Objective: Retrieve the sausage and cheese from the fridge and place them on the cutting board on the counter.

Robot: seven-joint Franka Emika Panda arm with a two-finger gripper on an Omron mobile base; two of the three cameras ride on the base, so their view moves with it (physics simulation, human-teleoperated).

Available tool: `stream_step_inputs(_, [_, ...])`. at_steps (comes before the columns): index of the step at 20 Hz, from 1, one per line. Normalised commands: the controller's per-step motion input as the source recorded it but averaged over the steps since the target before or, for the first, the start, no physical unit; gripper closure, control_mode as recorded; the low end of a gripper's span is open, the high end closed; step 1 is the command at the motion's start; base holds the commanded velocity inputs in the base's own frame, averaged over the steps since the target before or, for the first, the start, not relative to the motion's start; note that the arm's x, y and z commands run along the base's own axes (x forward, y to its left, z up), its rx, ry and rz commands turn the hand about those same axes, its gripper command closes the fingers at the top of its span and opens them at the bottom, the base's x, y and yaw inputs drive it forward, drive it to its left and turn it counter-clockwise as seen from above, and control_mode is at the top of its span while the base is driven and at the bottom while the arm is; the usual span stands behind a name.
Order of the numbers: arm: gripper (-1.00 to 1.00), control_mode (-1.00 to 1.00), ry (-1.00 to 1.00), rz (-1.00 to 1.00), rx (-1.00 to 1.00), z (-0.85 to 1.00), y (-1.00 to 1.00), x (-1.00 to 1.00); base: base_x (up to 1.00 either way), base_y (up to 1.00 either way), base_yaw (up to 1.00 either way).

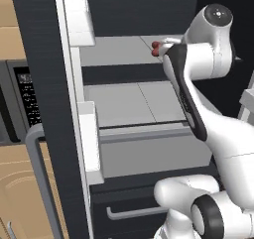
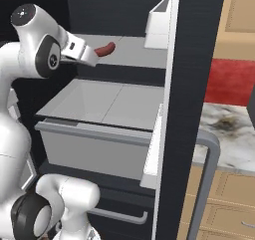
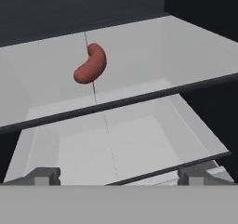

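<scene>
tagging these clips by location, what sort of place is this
A kitchen, most likely, seen at an open fridge: light grey shelves with a sausage on the upper one, a marble counter over light wood cabinets, and a grey microwave beside the fridge.

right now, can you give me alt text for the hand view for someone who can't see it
A curved reddish-brown sausage lies on a light grey fridge shelf, ahead of the open gripper, whose two dark fingertips stand wide apart at the bottom. Below the shelf's front edge, a grey bin sits open.
</scene>
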Motion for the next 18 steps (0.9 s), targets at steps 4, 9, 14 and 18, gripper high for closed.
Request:
stream_step_inputs(4, [-1.0,-1.0,0.07,0.0,0.0,0.06,0.0,0.8,0.0,0.0,0.0])
stream_step_inputs(9, [-1.0,-1.0,0.08,-0.02,0.0,0.01,0.04,0.65,0.0,0.0,0.0])
stream_step_inputs(14, [-1.0,-1.0,0.02,-0.05,0.0,0.02,0.06,0.55,0.0,0.0,0.0])
stream_step_inputs(18, [-1.0,-1.0,0.01,-0.08,0.0,0.0,0.0,0.57,0.0,0.0,0.0])
